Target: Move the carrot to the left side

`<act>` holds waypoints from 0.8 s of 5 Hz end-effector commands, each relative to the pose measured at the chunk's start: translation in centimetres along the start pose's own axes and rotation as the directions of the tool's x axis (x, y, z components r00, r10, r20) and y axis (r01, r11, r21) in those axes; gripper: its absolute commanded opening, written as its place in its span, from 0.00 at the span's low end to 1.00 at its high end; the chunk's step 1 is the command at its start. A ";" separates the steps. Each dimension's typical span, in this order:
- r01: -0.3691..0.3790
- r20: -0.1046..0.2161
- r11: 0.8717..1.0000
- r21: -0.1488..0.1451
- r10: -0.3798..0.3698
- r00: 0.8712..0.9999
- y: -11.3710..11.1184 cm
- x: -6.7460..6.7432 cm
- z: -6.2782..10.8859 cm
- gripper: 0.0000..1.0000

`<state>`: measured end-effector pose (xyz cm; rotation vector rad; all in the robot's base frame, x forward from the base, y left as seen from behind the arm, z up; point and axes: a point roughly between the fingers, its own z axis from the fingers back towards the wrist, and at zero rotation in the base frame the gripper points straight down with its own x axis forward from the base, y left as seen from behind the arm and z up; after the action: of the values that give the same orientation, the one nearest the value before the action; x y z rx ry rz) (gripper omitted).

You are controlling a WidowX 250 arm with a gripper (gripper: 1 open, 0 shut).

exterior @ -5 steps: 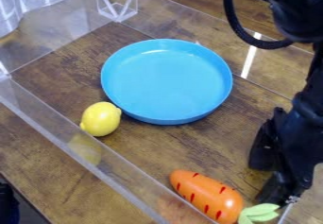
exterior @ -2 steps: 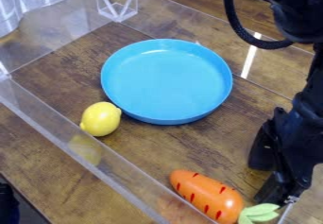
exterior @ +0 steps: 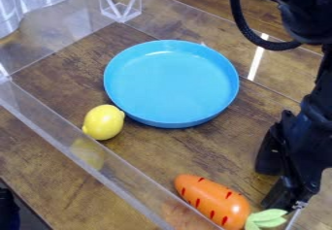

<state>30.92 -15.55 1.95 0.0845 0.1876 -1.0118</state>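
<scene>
The carrot [exterior: 213,200] lies on the wooden tabletop at the bottom right, orange with dark groove marks, its light-green leafy top [exterior: 269,218] pointing right. My gripper [exterior: 290,174] hangs at the right edge, just right of and slightly above the carrot's leafy end. Its black fingers [exterior: 275,148] stand apart with nothing between them. They hover beside the carrot without touching it. The black arm rises up the right side to the top corner.
A blue plate [exterior: 172,82] sits in the middle of the table. A yellow lemon [exterior: 104,122] rests at its lower left. Clear plastic walls [exterior: 58,127] fence the work area along the left, front and back.
</scene>
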 end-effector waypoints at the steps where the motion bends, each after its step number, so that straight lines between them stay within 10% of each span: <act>1: 0.005 -0.028 1.000 -0.012 -0.005 1.000 -0.2 -0.6 -0.5 1.00; 4: -0.003 -0.069 1.000 -0.030 0.001 0.998 -0.4 -1.2 -0.8 1.00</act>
<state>30.38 -15.10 1.99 0.0937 0.2353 -1.0089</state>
